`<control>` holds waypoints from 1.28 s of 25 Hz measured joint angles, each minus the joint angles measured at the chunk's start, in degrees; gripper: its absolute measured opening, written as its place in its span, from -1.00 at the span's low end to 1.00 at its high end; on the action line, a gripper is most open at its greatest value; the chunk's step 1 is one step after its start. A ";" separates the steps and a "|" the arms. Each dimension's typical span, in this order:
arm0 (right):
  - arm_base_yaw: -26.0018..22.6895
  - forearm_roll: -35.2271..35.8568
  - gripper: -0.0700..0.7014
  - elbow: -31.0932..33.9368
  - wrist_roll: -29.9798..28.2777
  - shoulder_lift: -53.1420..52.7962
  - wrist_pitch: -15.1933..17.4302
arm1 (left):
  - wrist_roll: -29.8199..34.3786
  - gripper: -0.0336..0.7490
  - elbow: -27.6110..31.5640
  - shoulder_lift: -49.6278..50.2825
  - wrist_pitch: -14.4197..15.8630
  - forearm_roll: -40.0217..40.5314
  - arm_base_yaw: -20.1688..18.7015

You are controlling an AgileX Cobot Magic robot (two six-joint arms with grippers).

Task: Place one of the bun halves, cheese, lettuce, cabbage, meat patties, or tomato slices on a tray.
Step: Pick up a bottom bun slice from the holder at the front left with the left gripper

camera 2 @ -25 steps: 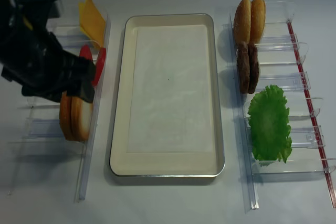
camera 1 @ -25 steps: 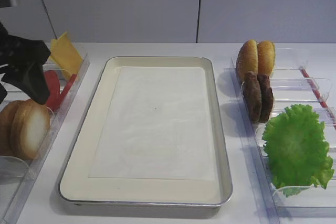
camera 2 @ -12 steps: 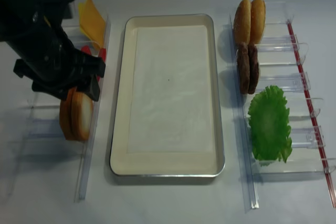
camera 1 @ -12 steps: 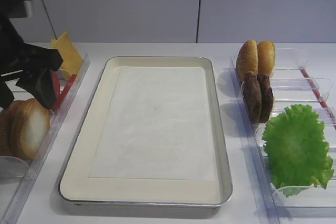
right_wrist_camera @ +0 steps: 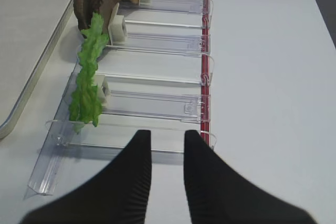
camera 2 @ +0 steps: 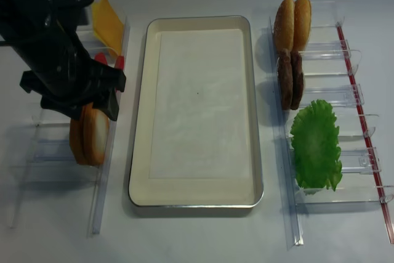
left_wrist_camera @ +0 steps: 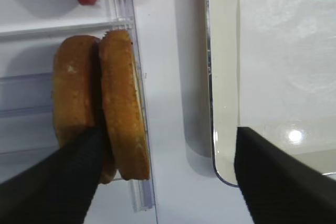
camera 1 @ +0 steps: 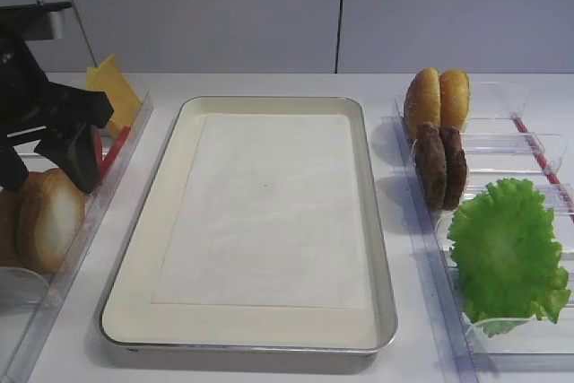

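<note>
Your left tool (left_wrist_camera: 165, 174) hangs spread wide, straddling the upright bun halves (left_wrist_camera: 123, 106); nothing gripped. Tray (camera 1: 134, 262) bare.

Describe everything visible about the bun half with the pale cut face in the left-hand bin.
The bun half is a round flat disc with a pale cream cut face and a golden-brown rim, bread-like in look. It stands on edge in the clear plastic bin left of the tray, cut face toward the tray, its back against an all-brown bun half. The left gripper hangs open over it, one finger beside the pair; no grip shows.
</note>
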 joint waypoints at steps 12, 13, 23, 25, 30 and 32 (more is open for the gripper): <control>0.00 0.00 -0.33 0.00 0.00 0.00 0.12 | 0.20 0.33 0.00 3.07 -0.13 0.00 -0.02; 0.00 0.00 -0.33 0.00 0.00 0.00 0.12 | 0.20 0.33 0.00 3.46 -0.13 0.00 -0.02; 0.00 0.00 -0.33 0.00 0.00 0.00 0.12 | -0.01 -0.21 -0.12 5.17 -0.26 1.76 -0.02; 0.00 0.00 -0.33 0.00 0.00 0.00 0.12 | -0.01 -0.31 -0.12 5.17 -0.26 2.75 -0.02; 0.00 0.00 -0.33 0.00 0.00 0.00 0.12 | -0.42 -0.54 -0.12 5.17 -0.26 3.64 -0.02; 0.00 0.00 -0.33 0.00 0.00 0.00 0.12 | -0.42 -0.58 -0.12 5.17 -0.26 4.09 -0.02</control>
